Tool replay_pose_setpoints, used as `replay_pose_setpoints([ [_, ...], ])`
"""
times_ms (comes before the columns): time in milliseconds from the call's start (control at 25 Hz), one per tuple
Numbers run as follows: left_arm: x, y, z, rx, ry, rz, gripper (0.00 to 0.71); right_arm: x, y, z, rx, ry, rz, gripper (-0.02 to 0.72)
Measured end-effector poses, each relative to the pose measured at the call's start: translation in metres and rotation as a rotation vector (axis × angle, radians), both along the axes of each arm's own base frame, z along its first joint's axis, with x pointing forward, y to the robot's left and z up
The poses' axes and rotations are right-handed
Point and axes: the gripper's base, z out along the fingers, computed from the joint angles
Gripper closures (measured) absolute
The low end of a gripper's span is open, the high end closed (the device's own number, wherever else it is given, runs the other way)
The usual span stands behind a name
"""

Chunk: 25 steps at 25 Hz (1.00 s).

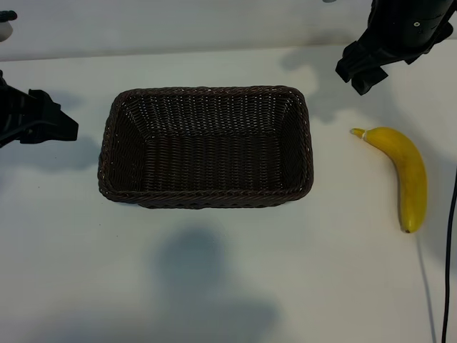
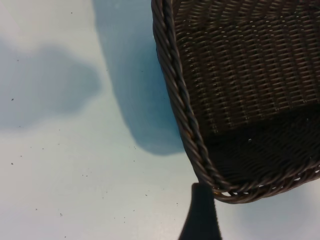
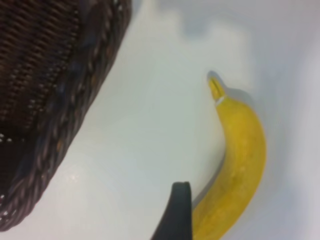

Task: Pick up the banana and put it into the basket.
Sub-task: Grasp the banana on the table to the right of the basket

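Observation:
The bright yellow banana [image 1: 403,171] lies on the white table to the right of the basket, pale stem tip toward the back. The dark brown wicker basket [image 1: 207,91] stands in the middle with nothing in it. My right gripper [image 1: 360,71] hangs open above the table, behind the banana's stem end and holding nothing. In the right wrist view one dark finger [image 3: 176,212] shows just beside the banana [image 3: 240,160], with the basket's rim [image 3: 85,95] farther off. My left gripper [image 1: 53,125] stays open left of the basket. Its finger [image 2: 200,215] is next to a basket corner [image 2: 175,85].
A thin black cable [image 1: 450,257] runs down the right edge of the table, close to the banana's lower end. White tabletop [image 1: 214,279] stretches in front of the basket, crossed by soft shadows.

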Motion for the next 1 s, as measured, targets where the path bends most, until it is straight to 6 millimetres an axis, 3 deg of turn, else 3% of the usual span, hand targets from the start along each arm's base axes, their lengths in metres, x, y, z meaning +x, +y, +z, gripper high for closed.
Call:
replay_pose_setpoints([
  [440,0.000,0.000,0.000,0.003,0.000,-0.002,0.113,0.000,-0.003,-0.004,-0.006,0.009,-0.045,0.077],
  [680,0.001,0.001,0.000,0.006,-0.006,0.001,0.113,-0.010,-0.029,-0.047,-0.065,0.157,-0.102,0.085],
  [1000,0.002,0.001,0.000,0.008,-0.017,0.007,0.113,-0.015,-0.064,-0.080,-0.067,0.232,-0.186,0.089],
])
